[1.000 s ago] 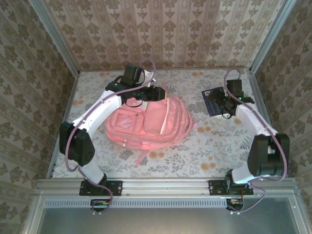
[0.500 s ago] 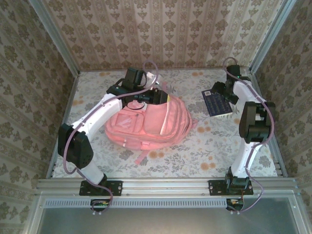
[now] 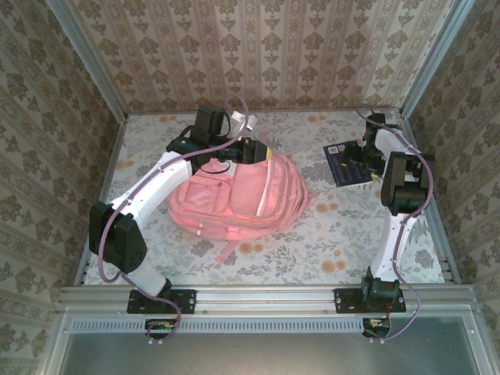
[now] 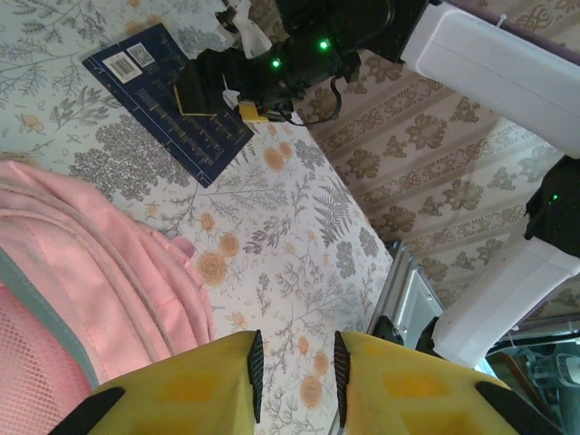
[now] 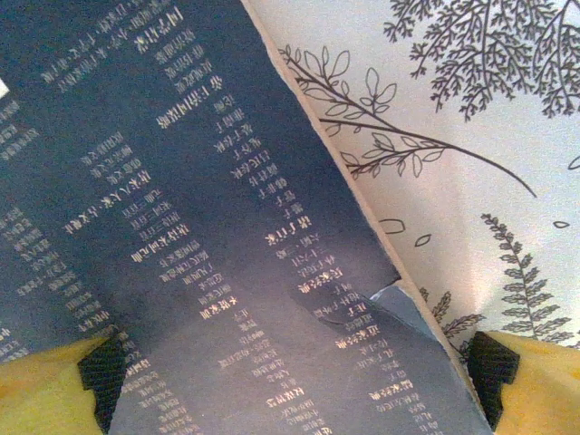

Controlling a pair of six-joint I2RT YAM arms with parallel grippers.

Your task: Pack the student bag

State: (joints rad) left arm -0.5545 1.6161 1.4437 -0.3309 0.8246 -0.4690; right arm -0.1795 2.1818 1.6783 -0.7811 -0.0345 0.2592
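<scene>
Right gripper (image 5: pixel 299 370) splayed wide astride a corner of the dark blue book (image 5: pixel 181 227), right of the student bag (image 3: pixel 234 199).
The student bag lies flat between both arms, with the left gripper (image 3: pixel 246 148) at its far rim, jaws nearly together (pinching fabric or not, I cannot tell). It is probably best to slide one finger under the book's edge before closing. Since a second ago the right arm has folded up toward the book and the left jaws have narrowed.

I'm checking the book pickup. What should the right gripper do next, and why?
Probably lower slightly and close: the right gripper stands wide open, its pads either side of a corner of the dark blue book, which lies flat on the table, outside the student bag.
</scene>
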